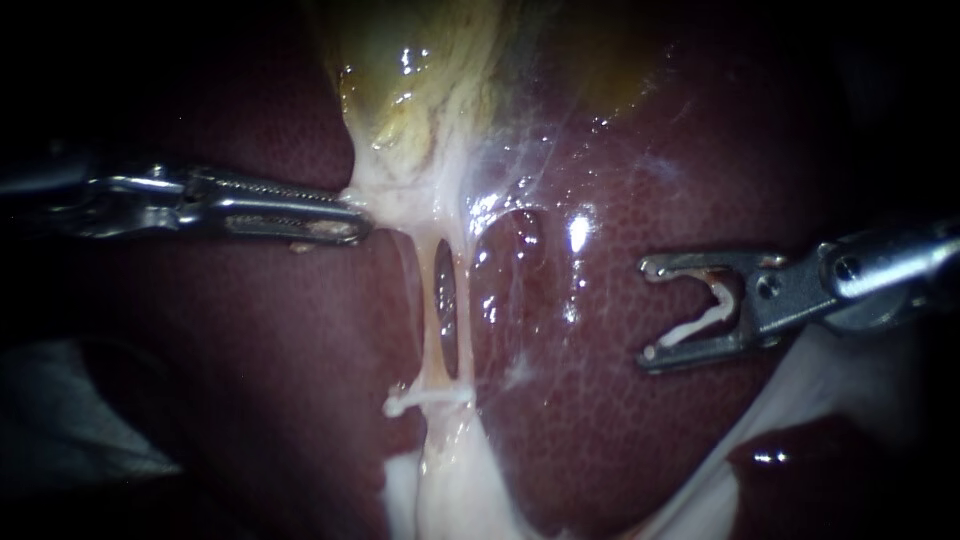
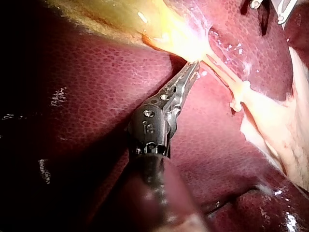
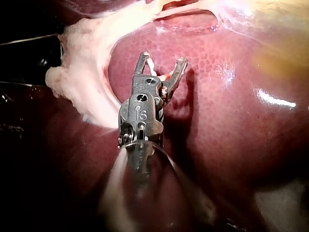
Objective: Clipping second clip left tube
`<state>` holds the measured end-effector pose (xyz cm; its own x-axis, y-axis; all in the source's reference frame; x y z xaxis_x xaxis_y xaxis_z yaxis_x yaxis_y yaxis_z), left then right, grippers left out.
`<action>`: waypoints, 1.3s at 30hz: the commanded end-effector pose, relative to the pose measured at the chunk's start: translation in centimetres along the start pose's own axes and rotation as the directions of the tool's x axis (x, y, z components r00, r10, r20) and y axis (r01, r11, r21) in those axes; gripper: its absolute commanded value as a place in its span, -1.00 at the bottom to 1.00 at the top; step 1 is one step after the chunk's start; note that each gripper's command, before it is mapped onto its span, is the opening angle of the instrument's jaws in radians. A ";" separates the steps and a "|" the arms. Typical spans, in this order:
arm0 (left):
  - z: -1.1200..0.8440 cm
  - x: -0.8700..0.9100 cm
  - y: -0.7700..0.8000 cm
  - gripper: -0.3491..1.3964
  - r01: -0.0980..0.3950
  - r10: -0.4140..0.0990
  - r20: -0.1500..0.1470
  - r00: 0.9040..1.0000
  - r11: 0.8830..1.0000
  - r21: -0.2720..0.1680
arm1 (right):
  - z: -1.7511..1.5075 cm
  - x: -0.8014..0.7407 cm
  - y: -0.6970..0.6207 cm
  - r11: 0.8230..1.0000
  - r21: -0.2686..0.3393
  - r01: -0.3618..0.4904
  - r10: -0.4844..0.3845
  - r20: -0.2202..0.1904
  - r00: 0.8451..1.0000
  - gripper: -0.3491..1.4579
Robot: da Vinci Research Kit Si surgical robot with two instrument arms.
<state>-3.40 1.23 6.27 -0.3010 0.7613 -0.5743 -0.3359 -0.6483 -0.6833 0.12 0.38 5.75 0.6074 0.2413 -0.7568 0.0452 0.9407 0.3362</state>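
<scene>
left instrument (image 1: 355,225): tissue (image 1: 390,195) below gallbladder (image 1: 420,70) being clamped | right instrument (image 1: 650,312): open clip (image 1: 705,318) being held between wide jaws over liver (image 1: 620,420), well apart from left tube (image 1: 428,310) | closed clip (image 1: 420,400) being carried low on that tube

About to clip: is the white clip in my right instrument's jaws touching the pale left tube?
Apart. Endoscope view shows dark-red liver between the white clip and the pale left tube.

Liver (image 1: 640,420) — gallbladder (image 1: 420,90) and tubes (image 1: 430,310) lie on it.
</scene>
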 end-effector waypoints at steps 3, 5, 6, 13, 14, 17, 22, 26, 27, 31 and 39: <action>-0.15 0.09 0.04 -1.00 0.005 -0.005 0.002 1.000 1.000 -0.008 | 0.00 0.00 0.00 1.000 0.003 0.000 0.000 -0.001 1.000 -0.06; -0.30 0.17 0.07 -1.00 0.010 -0.010 0.006 1.000 1.000 -0.007 | 0.00 0.00 0.00 1.000 0.003 0.000 0.000 -0.001 1.000 -0.06; -0.36 0.21 0.09 -1.00 0.012 -0.012 0.002 1.000 1.000 -0.003 | 0.00 0.00 0.00 1.000 0.006 0.000 0.000 -0.002 1.000 -0.06; -0.66 0.38 0.18 -1.00 0.012 -0.012 -0.019 1.000 1.000 0.007 | 0.05 0.08 -0.02 0.999 0.047 0.001 0.000 -0.029 1.000 -0.06; -0.66 0.38 0.19 -1.00 0.013 -0.013 -0.019 1.000 1.000 0.008 | 0.08 0.11 -0.02 0.998 0.067 0.009 -0.006 -0.047 0.999 -0.06; -0.64 0.38 0.20 -1.00 0.013 -0.013 -0.020 1.000 1.000 0.009 | 0.21 0.23 -0.05 0.993 0.111 -0.039 0.050 -0.097 0.994 -0.06; -0.62 0.38 0.20 -1.00 0.013 -0.013 -0.020 1.000 1.000 0.010 | 0.48 0.46 -0.09 0.982 0.165 -0.096 0.121 -0.146 0.982 -0.06; -0.61 0.39 0.20 -1.00 0.013 -0.013 -0.020 1.000 1.000 0.011 | 0.75 0.61 -0.12 0.972 0.195 -0.133 0.167 -0.168 0.972 -0.06; -0.60 0.39 0.20 -1.00 0.013 -0.013 -0.020 1.000 1.000 0.011 | 0.84 0.64 -0.12 0.969 0.203 -0.143 0.179 -0.173 0.968 -0.06; -0.59 0.39 0.20 -1.00 0.013 -0.013 -0.020 1.000 1.000 0.012 | 1.08 0.70 -0.12 0.961 0.222 -0.166 0.210 -0.192 0.959 -0.06; -0.57 0.39 0.21 -1.00 0.014 -0.013 -0.021 1.000 1.000 0.013 | 1.46 0.75 -0.04 0.940 0.266 -0.212 0.272 -0.217 0.937 -0.06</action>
<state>-3.08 1.41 5.65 -0.2778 0.7696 -0.5749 -0.3508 -0.6384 -0.6851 1.77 0.18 6.03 0.4082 0.5385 -0.7372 0.1263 0.7664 0.6298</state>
